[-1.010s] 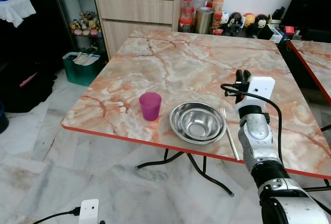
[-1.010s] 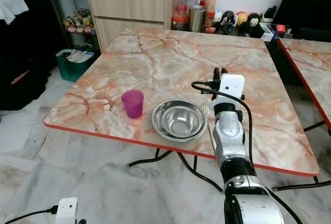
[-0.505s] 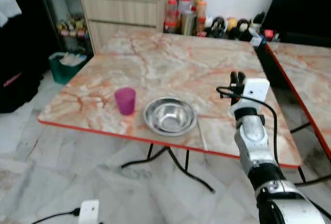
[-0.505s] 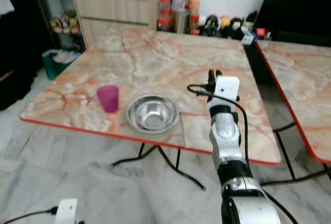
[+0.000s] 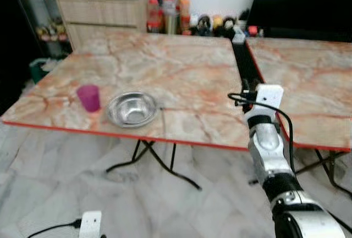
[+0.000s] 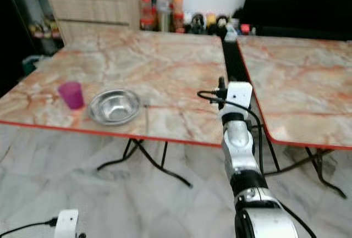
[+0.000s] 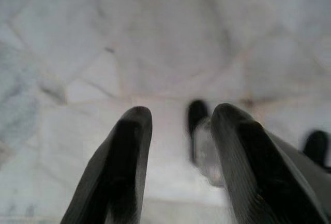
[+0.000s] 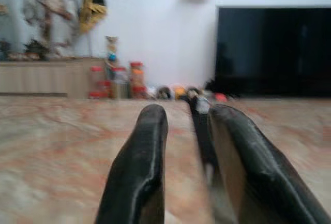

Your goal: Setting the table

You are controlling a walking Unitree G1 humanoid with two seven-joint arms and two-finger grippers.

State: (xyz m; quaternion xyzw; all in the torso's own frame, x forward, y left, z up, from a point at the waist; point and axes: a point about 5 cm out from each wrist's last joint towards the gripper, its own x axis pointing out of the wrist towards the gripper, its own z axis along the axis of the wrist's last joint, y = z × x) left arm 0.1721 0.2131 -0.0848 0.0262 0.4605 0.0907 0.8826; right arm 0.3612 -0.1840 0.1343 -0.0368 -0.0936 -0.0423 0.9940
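Your marble desk (image 5: 181, 78) has a gap beside its right edge; right gripper (image 8: 186, 146) narrowly parted, left gripper (image 7: 178, 151) likewise, over floor.

Glossy marble-patterned table (image 5: 181, 73), shiny steel bowls (image 5: 132, 109), matt purple plastic cup (image 5: 89, 97), polished pale marble floor (image 5: 181, 205)

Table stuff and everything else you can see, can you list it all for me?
Cup: one, purple, near the table's front edge, beside the bowls.
Bowls: two, shiny metal, right of the cup.
Marble table: one, orange-pink with red edge, holds cup and bowls.
Second table: one, same marble, to the right.
Jars: several, red-lidded, by the far wall.
Cabinet: one, wooden, far left.
Floor: pale marble tiles.
Right gripper: black fingers apart, raised at the table's right end.
Left gripper: black fingers apart, above the floor.
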